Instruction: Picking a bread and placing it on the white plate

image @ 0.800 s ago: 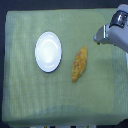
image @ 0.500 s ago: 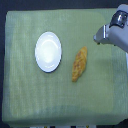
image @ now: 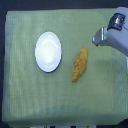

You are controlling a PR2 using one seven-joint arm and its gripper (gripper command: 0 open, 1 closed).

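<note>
I look down from above at a desk with a green cloth spread all over its top. The white plate is my landmark here. It is round and plain, it lies flat on the cloth, and it has nothing on it. The bread lies on the cloth just beside the plate, on the exterior view's right of it. The two do not touch, and a thin strip of green shows between them. The bread is long and golden-brown with a bumpy crust and pointy ends. It lies at a slant, with its top end leaning away from the plate and its bottom end a bit lower than the plate's bottom edge. My arm comes in from the upper corner on the exterior view's right, well apart from the plate and farther from it than the bread is. It is grey and white. My fingers are at the tip of the arm, pointing toward the plate's side, and they sit higher in the picture than the bread. They are not touching the bread or the plate. They are small and blurry in this view, so I cannot tell if they are spread or pressed together. I can see nothing held in them.
</note>
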